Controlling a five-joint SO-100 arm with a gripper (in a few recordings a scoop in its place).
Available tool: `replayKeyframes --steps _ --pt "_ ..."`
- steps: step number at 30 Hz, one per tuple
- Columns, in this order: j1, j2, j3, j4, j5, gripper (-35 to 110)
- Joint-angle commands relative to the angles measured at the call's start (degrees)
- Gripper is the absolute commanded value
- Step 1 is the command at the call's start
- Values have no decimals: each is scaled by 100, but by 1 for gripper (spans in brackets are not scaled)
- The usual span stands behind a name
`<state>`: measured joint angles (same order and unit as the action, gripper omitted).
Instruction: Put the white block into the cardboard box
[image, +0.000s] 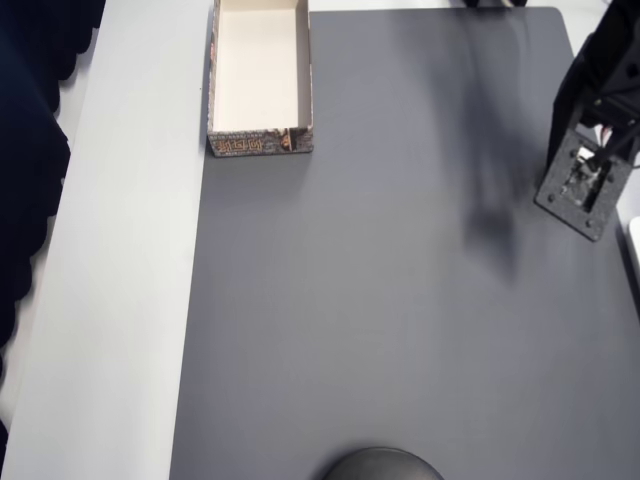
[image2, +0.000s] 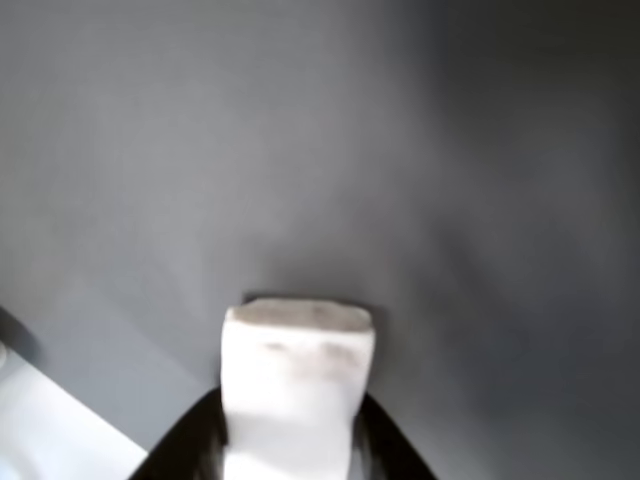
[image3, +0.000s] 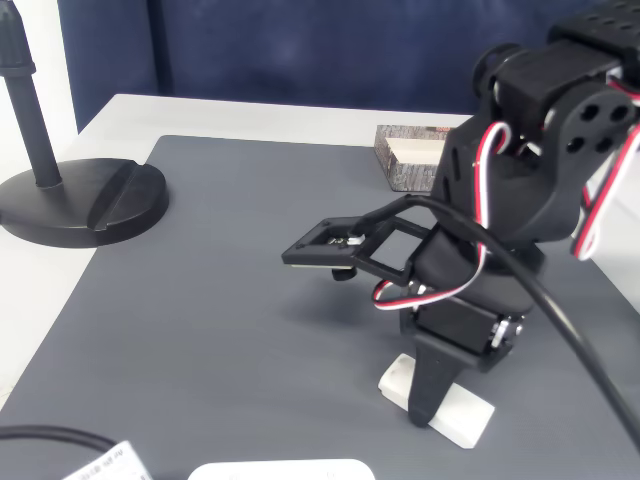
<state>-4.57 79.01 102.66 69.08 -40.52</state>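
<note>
The white block (image2: 298, 385) lies flat on the dark grey mat (image2: 300, 150), with my gripper (image2: 290, 425) straddling its width. In the wrist view a black finger presses against each long side, so the gripper is shut on it. In the fixed view the block (image3: 462, 418) rests on the mat near the front, one black finger (image3: 426, 385) crossing its middle as the gripper (image3: 432, 400) points down. The cardboard box (image: 260, 142) stands open at the mat's far-left top edge in the overhead view, far from my arm (image: 590, 170) at the right edge. The box (image3: 405, 168) sits behind the arm.
A black round stand base (image3: 80, 205) sits on the mat's left corner in the fixed view, and shows as (image: 380, 466) at the bottom of the overhead view. A white object (image3: 280, 470) and a cable (image3: 40, 438) lie at the front edge. White table (image: 120, 250) borders the mat.
</note>
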Motion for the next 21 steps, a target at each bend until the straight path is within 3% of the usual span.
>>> replayKeyframes --steps 1,7,21 --pt "-35 9 -229 105 97 1" --pt "0 26 -475 343 123 -2" --pt "853 1151 -1547 2435 589 -2"
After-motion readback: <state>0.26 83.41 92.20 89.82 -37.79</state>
